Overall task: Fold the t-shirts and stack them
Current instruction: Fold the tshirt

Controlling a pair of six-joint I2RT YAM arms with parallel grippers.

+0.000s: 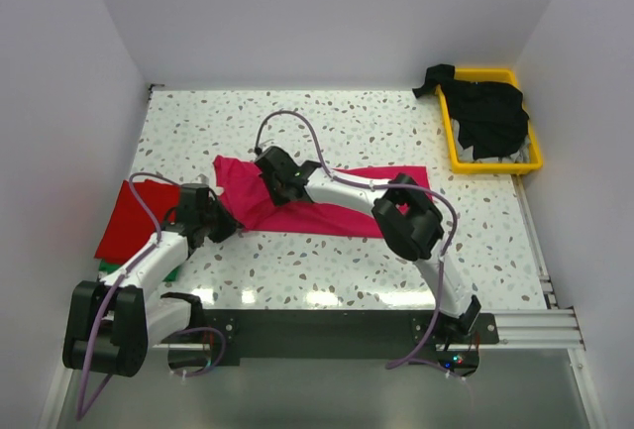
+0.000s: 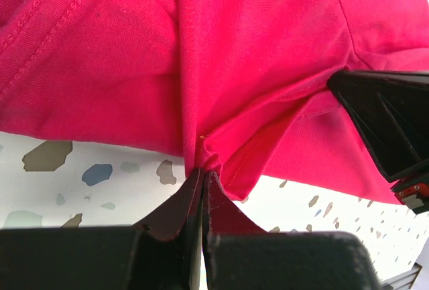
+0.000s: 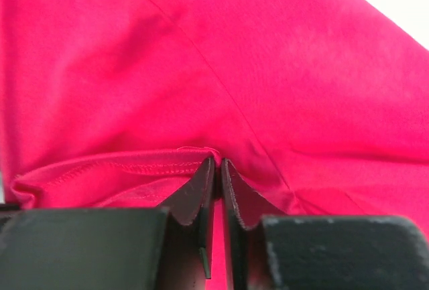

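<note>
The magenta-pink t-shirt lies partly spread in the middle of the table. My left gripper is shut on its near left edge; the left wrist view shows its fingertips pinching a fold of the pink cloth. My right gripper is shut on the shirt's upper left part; the right wrist view shows it clamped on a stitched hem. A red t-shirt lies folded at the left, on top of a green one. Black shirts fill the tray.
A yellow plastic tray stands at the back right corner, with black cloth hanging over its far left rim. White walls close the table on the left, back and right. The right arm's elbow rests over the pink shirt's right part.
</note>
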